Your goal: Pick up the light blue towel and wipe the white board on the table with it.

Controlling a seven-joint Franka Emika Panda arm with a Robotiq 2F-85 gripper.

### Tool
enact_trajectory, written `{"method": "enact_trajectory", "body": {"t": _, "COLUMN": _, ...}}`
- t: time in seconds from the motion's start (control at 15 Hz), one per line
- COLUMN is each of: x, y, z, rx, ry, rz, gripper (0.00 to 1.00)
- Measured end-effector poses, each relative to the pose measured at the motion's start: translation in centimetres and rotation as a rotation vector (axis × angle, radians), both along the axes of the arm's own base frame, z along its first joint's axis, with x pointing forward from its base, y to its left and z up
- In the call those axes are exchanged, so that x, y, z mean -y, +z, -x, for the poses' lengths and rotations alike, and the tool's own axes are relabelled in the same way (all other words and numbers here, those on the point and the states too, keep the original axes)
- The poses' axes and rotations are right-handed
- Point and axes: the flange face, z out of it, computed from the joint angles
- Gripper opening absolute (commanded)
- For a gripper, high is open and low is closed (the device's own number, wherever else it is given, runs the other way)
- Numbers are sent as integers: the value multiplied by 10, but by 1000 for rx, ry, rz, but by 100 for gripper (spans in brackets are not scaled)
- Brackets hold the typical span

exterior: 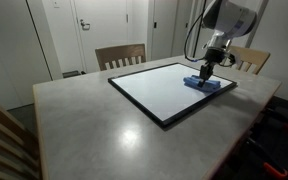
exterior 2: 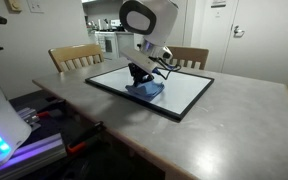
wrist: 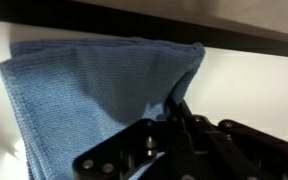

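The light blue towel [exterior: 208,84] lies on the white board [exterior: 164,90] near its far right edge; it also shows in an exterior view [exterior 2: 146,88] on the board [exterior 2: 179,90]. My gripper [exterior: 205,71] is straight above the towel and pressed down onto it, also seen in an exterior view [exterior 2: 142,77]. In the wrist view the towel [wrist: 84,90] fills the left and middle, and my fingers [wrist: 174,110] are closed together on a fold of it. The board's dark frame [wrist: 184,25] runs along the top.
The board rests on a grey table [exterior: 104,130]. Wooden chairs stand at the far side [exterior: 120,55], [exterior: 249,60] and at the near left [exterior: 4,140]. Equipment with lights stands beside the table [exterior 2: 4,135].
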Motion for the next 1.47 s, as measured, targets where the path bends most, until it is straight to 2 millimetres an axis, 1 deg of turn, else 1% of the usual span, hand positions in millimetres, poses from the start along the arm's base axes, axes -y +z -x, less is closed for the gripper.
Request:
{"method": "enact_trajectory", "body": {"t": 0.67, "x": -26, "y": 3, "z": -12, "rx": -14, "ry": -3, "rz": -7, "gripper": 1}}
{"method": "enact_trajectory", "body": {"t": 0.87, "x": -42, "y": 2, "z": -14, "rx": -28, "ry": 6, "rz": -18, "gripper": 1}}
{"method": "enact_trajectory", "body": {"t": 1.47, "x": -98, "y": 0, "z": -19, "rx": -46, "ry": 85, "rz": -38, "gripper": 1}}
